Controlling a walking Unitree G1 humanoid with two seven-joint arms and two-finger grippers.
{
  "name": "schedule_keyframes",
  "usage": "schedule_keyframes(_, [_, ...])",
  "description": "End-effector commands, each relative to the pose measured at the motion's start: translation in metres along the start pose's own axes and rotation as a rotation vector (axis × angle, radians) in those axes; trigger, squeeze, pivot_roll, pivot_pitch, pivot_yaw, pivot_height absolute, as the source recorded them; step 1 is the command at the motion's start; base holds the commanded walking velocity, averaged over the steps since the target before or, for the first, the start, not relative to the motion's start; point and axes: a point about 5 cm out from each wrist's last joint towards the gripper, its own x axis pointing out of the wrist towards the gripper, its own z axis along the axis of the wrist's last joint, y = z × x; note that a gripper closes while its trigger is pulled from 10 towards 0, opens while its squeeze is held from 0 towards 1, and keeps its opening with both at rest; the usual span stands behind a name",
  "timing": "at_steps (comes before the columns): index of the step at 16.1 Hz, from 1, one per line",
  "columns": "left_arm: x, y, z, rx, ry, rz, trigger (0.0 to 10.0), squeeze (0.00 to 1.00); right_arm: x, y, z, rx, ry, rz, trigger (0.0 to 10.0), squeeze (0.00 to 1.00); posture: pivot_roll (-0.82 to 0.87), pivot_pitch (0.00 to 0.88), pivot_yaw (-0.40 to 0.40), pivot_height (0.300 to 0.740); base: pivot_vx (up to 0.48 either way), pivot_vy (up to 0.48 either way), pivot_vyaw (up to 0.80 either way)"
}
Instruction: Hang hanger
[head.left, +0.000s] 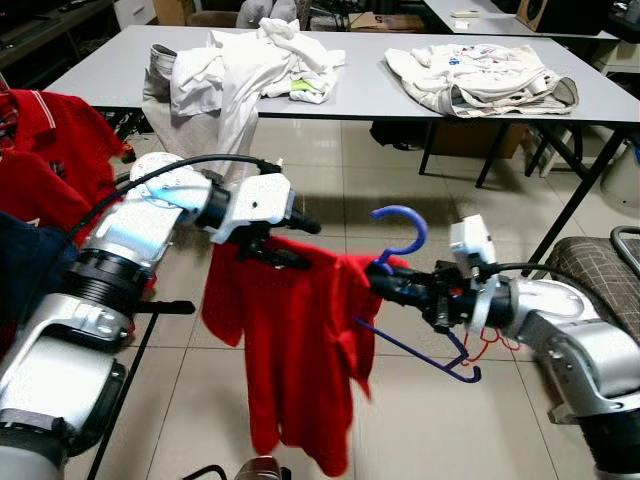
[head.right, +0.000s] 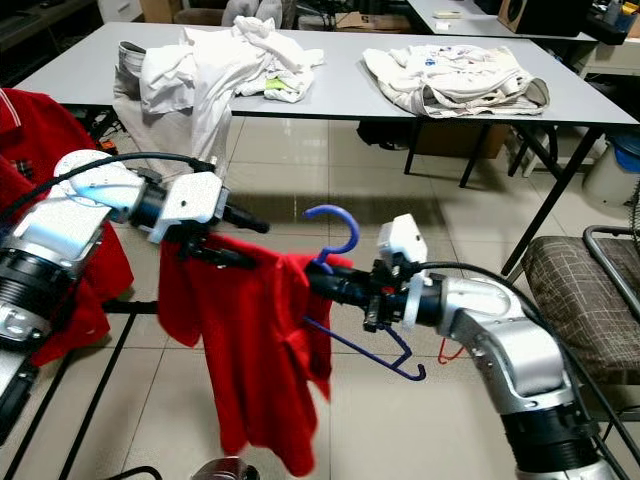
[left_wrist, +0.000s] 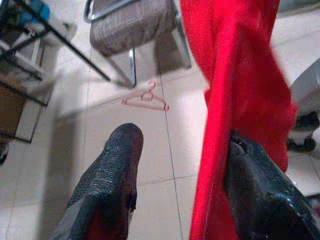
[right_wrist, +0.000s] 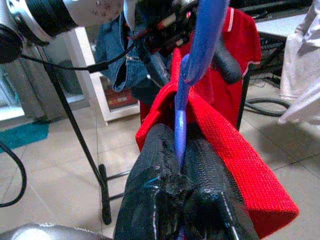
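Before the grey table (head.left: 100, 62), right gripper (head.left: 385, 284) clamps the blue hanger (head.left: 400, 240), hook upward for hanging; left gripper (head.left: 285, 240), fingers parted, supports the red shirt (head.left: 290, 350).

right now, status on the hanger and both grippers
Right gripper shut on blue hanger neck. Left gripper open, red shirt draped over one finger. Shirt half on hanger, not hung yet.

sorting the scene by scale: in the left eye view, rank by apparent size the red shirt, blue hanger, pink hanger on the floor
1. red shirt, by far the largest
2. blue hanger
3. pink hanger, smallest, but farther away and partly hidden by the arm, so unsure
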Motion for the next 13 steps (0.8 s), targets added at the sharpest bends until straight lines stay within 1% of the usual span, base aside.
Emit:
schedule_keyframes(1, [-0.005, -0.001, -0.009, -0.021, 0.047, 0.017, 10.0, 0.0, -0.006, 0.0, 0.019, -0.049, -0.06, 0.014, 0.0, 0.0, 0.09, 0.0, 0.021, 0.74, 0.0, 0.0, 0.0])
schedule_keyframes(3, [-0.012, 0.001, -0.015, -0.035, 0.066, 0.053, 10.0, 0.0, -0.01, -0.001, 0.02, -0.05, -0.058, 0.012, 0.0, 0.0, 0.09, 0.0, 0.021, 0.74, 0.0, 0.0, 0.0])
schedule_keyframes(6, [-0.028, 0.003, -0.026, -0.072, 0.115, 0.128, 10.0, 0.0, -0.016, -0.003, 0.023, -0.053, -0.064, -0.005, 0.0, 0.0, 0.09, 0.0, 0.021, 0.74, 0.0, 0.0, 0.0])
schedule_keyframes(7, [-0.033, 0.003, -0.029, -0.081, 0.116, 0.148, 10.0, 0.0, -0.019, -0.004, 0.024, -0.052, -0.065, -0.013, 0.0, 0.0, 0.09, 0.0, 0.022, 0.74, 0.0, 0.0, 0.0])
schedule_keyframes(8, [-0.035, 0.003, -0.029, -0.086, 0.11, 0.154, 10.0, 0.0, -0.02, -0.005, 0.024, -0.052, -0.064, -0.016, 0.0, 0.0, 0.09, 0.0, 0.02, 0.74, 0.0, 0.0, 0.0])
schedule_keyframes(9, [-0.038, 0.004, -0.027, -0.091, 0.084, 0.166, 10.0, 0.0, -0.021, -0.006, 0.024, -0.052, -0.056, -0.027, 0.0, 0.0, 0.09, 0.0, 0.019, 0.74, 0.0, 0.0, 0.0])
schedule_keyframes(10, [-0.04, 0.005, -0.022, -0.111, 0.032, 0.175, 10.0, 0.0, -0.021, -0.007, 0.023, -0.052, -0.049, -0.036, 0.0, 0.0, 0.09, 0.0, 0.018, 0.74, 0.0, 0.0, 0.0])
schedule_keyframes(11, [-0.042, 0.006, -0.007, -0.145, -0.104, 0.167, 10.0, 0.0, -0.021, -0.008, 0.023, -0.052, -0.044, -0.049, 0.0, 0.0, 0.09, 0.0, 0.014, 0.74, 0.0, 0.0, 0.0])
schedule_keyframes(12, [-0.041, 0.003, 0.001, -0.159, -0.168, 0.138, 10.0, 0.0, -0.019, -0.009, 0.022, -0.05, -0.039, -0.061, 0.0, 0.0, 0.09, 0.0, 0.012, 0.74, 0.0, 0.0, 0.0])
schedule_keyframes(13, [-0.04, -0.002, 0.006, -0.166, -0.197, 0.097, 10.0, 0.0, -0.018, -0.011, 0.02, -0.049, -0.03, -0.087, 0.0, 0.0, 0.09, 0.0, 0.011, 0.74, 0.0, 0.0, 0.0])
